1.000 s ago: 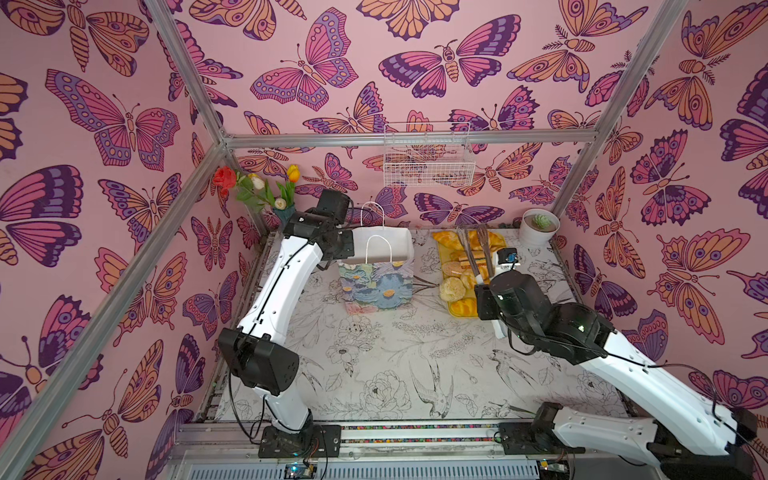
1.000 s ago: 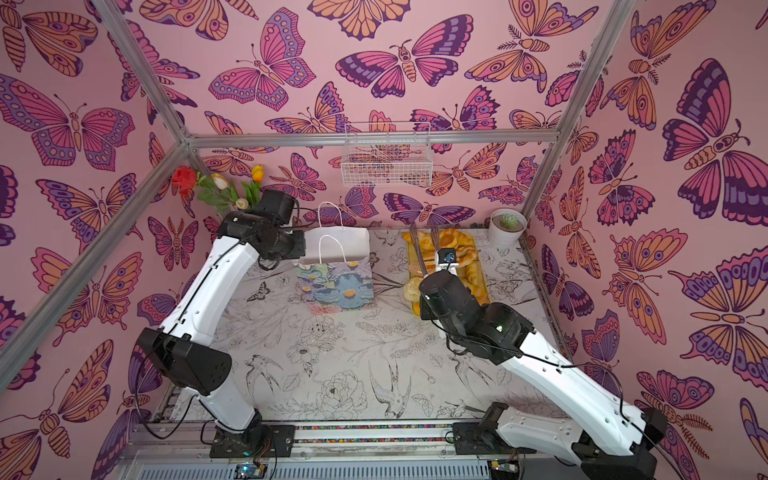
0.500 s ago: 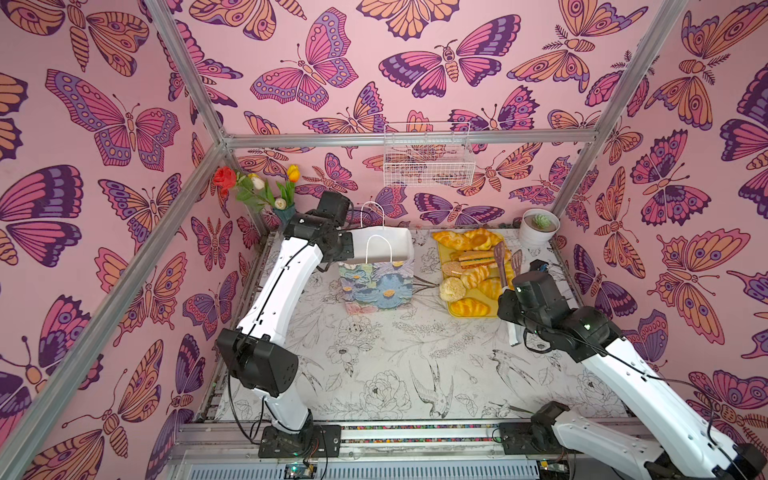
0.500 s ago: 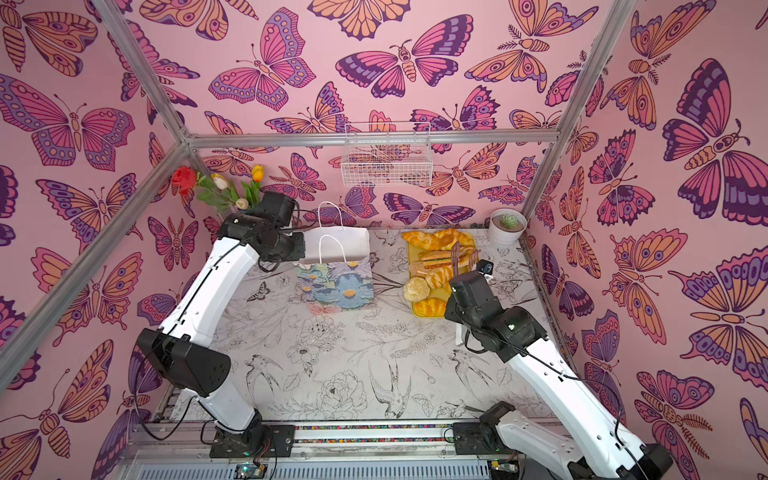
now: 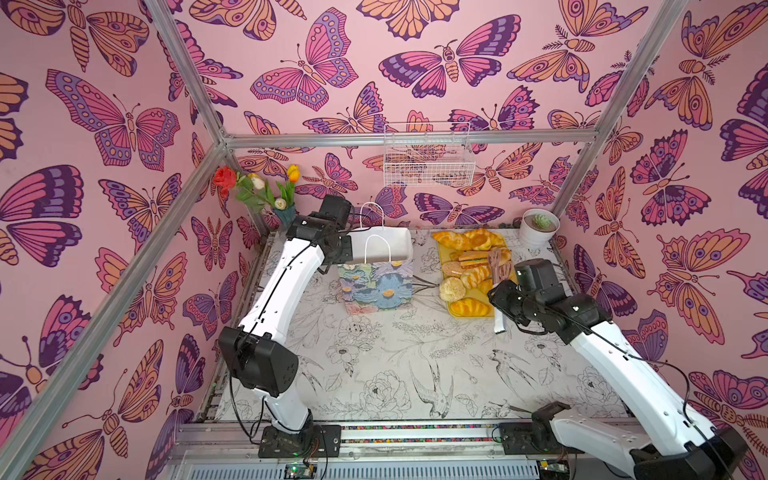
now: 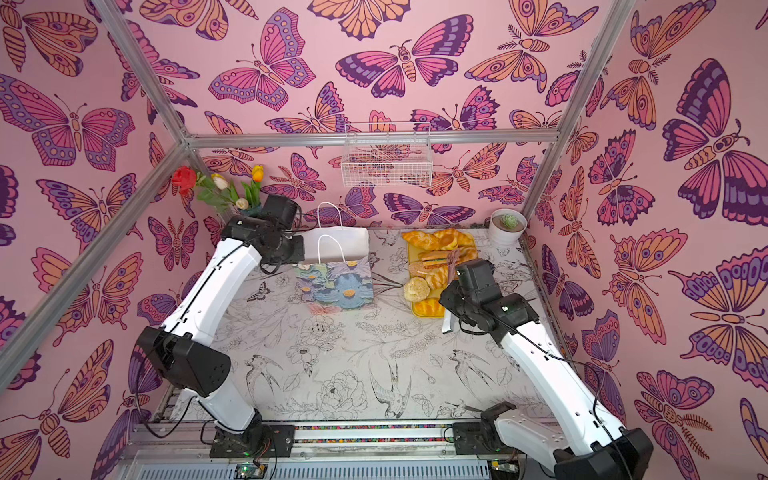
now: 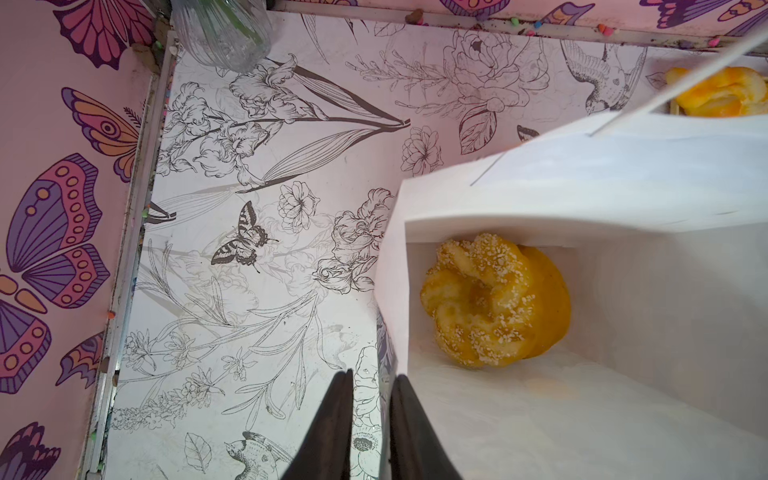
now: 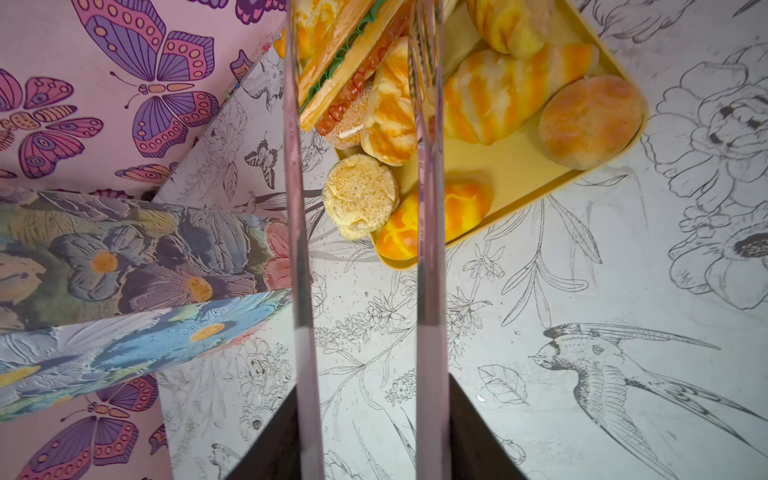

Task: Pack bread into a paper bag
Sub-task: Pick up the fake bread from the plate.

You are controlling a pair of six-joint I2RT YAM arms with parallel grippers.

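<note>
The paper bag stands upright with its mouth open, left of the yellow tray. My left gripper straddles the bag's left wall at the rim. Its jaws are narrowly open, and only the inner finger touches the paper. A seeded ring roll lies on a yellow bun inside the bag. My right gripper is shut on pink translucent tongs. The tongs' arms are spread, and their tips hover over bread on the tray: sandwich, croissants, round roll.
A white wire basket hangs on the back wall. A flower vase stands in the back left corner. A white pot with a succulent sits behind the tray on the right. The side walls stand close to both arms.
My right arm has swung rightward from above the tray's middle to its near right corner, carrying the tongs and uncovering the bread. The left arm and the bag have not moved.
</note>
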